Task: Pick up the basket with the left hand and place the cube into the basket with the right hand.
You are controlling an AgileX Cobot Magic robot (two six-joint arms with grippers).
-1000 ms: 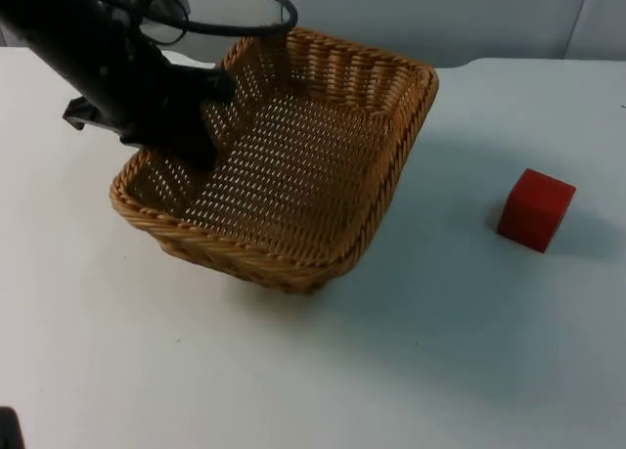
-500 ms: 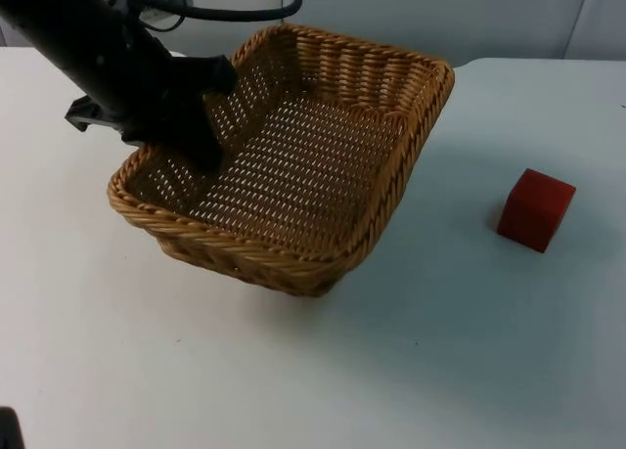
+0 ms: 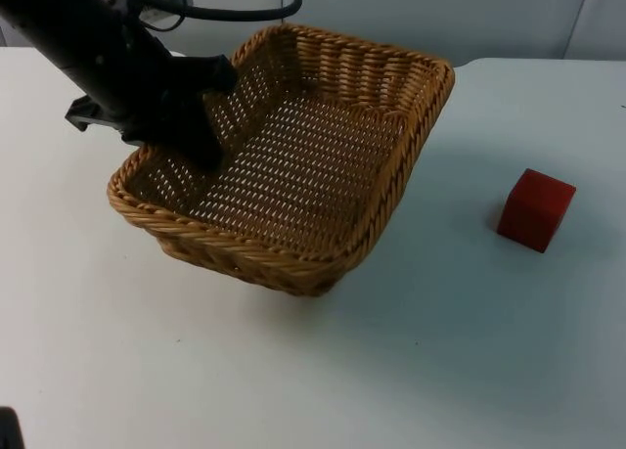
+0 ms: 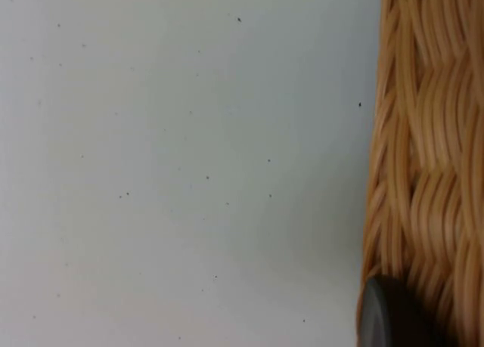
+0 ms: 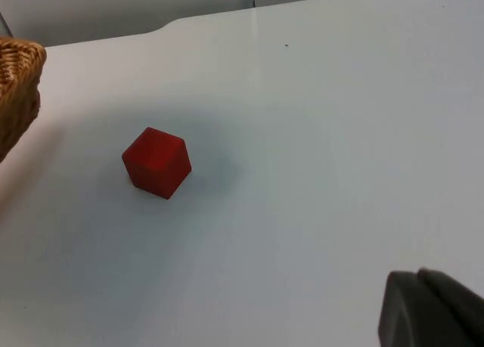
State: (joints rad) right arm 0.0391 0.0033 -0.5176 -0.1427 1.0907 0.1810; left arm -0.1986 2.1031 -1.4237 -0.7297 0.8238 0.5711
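Observation:
A woven wicker basket [image 3: 245,258] hangs tilted above the white table, its right side higher than its left. My left gripper [image 3: 201,141] is shut on the basket's left rim, one finger inside and one outside. The left wrist view has the basket's wall [image 4: 423,135] close up, with a black fingertip [image 4: 389,317] pressed against it. A red cube [image 3: 535,209] rests on the table to the right of the basket, well apart from it. My right gripper [image 5: 427,311] waits above the table some way from the cube [image 5: 156,162], with the basket's corner [image 5: 19,82] beyond.
The grey partition wall [image 3: 469,14] closes off the far end of the table. Bare white table top [image 3: 411,371] stretches in front of the basket and around the cube.
The basket shifted a little to the right and tilted further in the left gripper's hold a second ago, then stayed still. The cube has not moved.

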